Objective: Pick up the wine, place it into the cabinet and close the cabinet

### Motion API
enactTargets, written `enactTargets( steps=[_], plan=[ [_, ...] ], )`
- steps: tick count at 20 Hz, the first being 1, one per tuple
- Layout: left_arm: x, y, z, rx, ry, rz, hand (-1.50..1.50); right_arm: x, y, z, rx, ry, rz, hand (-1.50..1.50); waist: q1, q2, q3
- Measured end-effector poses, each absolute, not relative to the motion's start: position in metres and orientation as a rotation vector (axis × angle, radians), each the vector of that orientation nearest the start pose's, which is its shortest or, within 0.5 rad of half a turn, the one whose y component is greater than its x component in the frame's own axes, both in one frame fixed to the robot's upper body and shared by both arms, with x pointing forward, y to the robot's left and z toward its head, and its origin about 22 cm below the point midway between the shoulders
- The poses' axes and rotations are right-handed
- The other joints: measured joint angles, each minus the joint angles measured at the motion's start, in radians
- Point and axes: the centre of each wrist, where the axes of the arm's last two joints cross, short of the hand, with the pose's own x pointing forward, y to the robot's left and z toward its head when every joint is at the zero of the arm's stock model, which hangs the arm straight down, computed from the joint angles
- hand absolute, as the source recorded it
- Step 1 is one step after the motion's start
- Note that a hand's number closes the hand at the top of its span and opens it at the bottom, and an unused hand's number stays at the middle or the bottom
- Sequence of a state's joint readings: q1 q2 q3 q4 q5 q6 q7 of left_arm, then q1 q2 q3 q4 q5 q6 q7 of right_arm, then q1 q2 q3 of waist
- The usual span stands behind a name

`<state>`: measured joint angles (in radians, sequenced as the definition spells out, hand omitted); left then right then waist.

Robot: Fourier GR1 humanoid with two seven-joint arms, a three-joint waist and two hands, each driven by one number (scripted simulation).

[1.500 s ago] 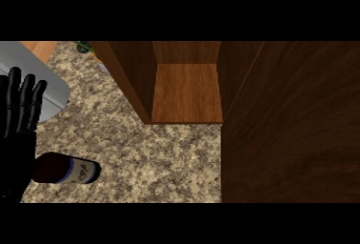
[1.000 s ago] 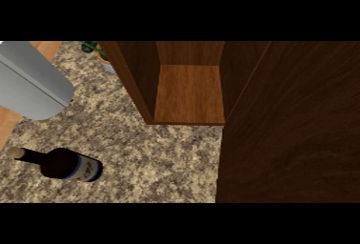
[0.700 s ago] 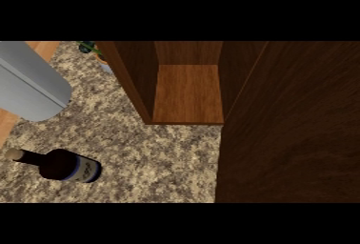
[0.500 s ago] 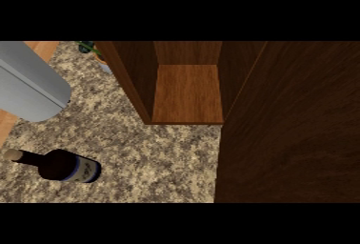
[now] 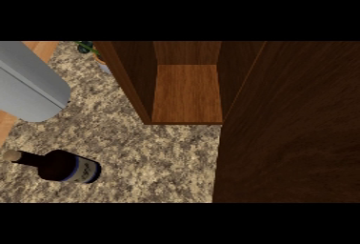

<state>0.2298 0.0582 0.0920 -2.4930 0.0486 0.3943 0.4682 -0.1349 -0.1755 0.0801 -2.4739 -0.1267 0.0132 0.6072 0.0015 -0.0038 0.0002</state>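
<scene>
Wine bottle (image 5: pixel 62 167) standing upright at the lower left of the speckled stone surface (image 5: pixel 155 157), neck toward the left edge as seen from above; well apart from the cabinet (image 5: pixel 186 93), standing open with a bare wooden shelf inside; dark door panel (image 5: pixel 288 128) filling the right side; grey object (image 5: pixel 28 88) slanting in at upper left, no hand showing, grasp not to be told; green plant (image 5: pixel 88 46) behind.

The wine (image 5: pixel 60 166) stands upright on the counter (image 5: pixel 155 157) — left of the open cabinet (image 5: pixel 186 93).
</scene>
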Motion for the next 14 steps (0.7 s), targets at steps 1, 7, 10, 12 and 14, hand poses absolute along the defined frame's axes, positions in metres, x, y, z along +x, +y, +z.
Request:
enactTargets(
  steps=[1,7,10,12,14],
  plan=[
    [0.127,0.257,0.169,0.247,-1.796,0.502,-1.50,0.156,-0.216,0.216,0.138,-1.959,0.280,-1.50,-0.001,0.000,0.000],
    [0.133,0.258,0.177,0.259,-1.789,0.513,-1.50,0.158,-0.207,0.238,0.150,-1.944,0.271,-1.50,-0.003,-0.001,0.000],
    [0.136,0.256,0.179,0.253,-1.785,0.520,-1.50,0.160,-0.207,0.247,0.133,-1.955,0.260,-1.50,-0.002,0.000,0.000],
    [0.139,0.256,0.181,0.253,-1.787,0.533,-1.50,0.160,-0.208,0.247,0.127,-1.957,0.258,-1.50,-0.003,0.001,0.000],
    [0.139,0.258,0.181,0.269,-1.790,0.549,-1.50,0.159,-0.208,0.251,0.127,-1.947,0.250,-1.50,-0.005,0.000,0.000]
  ],
)
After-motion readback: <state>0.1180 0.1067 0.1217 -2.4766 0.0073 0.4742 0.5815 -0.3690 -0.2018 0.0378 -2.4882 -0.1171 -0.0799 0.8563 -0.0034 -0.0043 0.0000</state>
